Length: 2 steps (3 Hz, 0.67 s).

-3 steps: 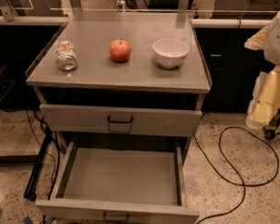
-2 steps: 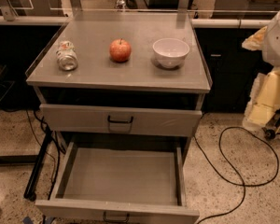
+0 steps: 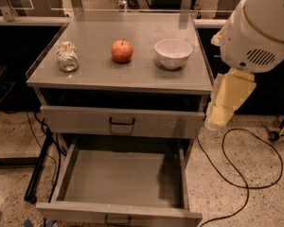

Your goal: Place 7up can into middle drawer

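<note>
The 7up can [image 3: 67, 56], small, silvery and dented, lies on the left of the grey cabinet top [image 3: 132, 74]. The middle drawer [image 3: 123, 181] is pulled open below, its flat grey tray bare and its black handle at the front edge. My gripper [image 3: 217, 119] hangs off the big white arm at the right, beside the cabinet's right edge. It is far from the can and above and to the right of the open drawer.
A red apple [image 3: 121, 50] and a white bowl [image 3: 173, 53] stand right of the can on the top. A closed grey drawer front with a black handle [image 3: 121, 122] sits above the open drawer. A black cable [image 3: 246, 169] loops on the floor at the right.
My arm has moved left, toward the cabinet's right edge, and now fills more of the view. The can, apple, bowl and drawer have not moved.
</note>
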### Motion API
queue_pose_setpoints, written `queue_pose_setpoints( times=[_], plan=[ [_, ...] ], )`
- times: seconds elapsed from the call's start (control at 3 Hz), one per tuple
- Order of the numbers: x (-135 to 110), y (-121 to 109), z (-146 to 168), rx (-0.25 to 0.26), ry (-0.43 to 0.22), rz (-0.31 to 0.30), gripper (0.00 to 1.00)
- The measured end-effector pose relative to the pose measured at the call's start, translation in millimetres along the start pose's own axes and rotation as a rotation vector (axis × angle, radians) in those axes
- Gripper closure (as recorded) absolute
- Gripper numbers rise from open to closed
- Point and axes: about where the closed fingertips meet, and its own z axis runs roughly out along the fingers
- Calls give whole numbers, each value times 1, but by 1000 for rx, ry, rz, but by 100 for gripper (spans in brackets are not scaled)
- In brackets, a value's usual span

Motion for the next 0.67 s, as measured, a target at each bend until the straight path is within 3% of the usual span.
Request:
queue_pose_setpoints(
  times=[0.33,0.67],
  plan=[
    [-3,-3,1,12,-9,35,0],
    [-14,-33,23,3,31,102,0]
  ],
)
